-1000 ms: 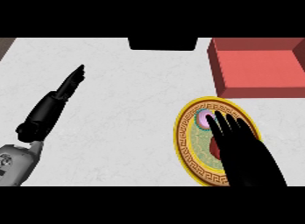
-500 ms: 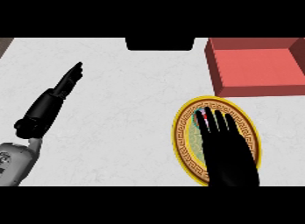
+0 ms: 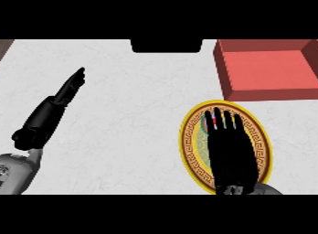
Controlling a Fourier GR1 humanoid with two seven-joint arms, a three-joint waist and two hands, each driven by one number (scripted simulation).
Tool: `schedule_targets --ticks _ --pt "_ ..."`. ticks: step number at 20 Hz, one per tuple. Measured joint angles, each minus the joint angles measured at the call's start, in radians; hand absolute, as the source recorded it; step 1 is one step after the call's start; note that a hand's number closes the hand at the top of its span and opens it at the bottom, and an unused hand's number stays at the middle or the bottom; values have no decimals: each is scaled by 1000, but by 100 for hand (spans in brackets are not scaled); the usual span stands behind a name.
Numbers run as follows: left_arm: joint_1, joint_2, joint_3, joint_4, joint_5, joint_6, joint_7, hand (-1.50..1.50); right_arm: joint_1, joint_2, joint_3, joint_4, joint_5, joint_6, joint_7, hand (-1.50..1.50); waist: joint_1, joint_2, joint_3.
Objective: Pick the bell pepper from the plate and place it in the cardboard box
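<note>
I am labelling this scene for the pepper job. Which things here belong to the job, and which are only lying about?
Belong to the job:
- plate
- pepper, hidden under the right robot hand
- red box

Only lying about:
- left robot hand, resting open on the counter
- dark object at the far edge

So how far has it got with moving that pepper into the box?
Nothing looks finished yet: the red box holds nothing. In hand: the right hand is spread flat over the plate, hiding the bell pepper, with only a sliver of a round pink-purple thing showing between its fingers. The left hand rests aside. Grasping, carrying and placing remain.
</note>
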Motion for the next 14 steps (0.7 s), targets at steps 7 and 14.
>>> schedule_targets --ticks 7,14 --pt "16 4 40 -38 -5 -35 19 0 49 44 -47 29 77 38 -51 -150 0 0 1" --pt "20 -50 58 -16 -57 -48 7 0 89 93 -81 113 171 24 -98 -150 -1 1 1"
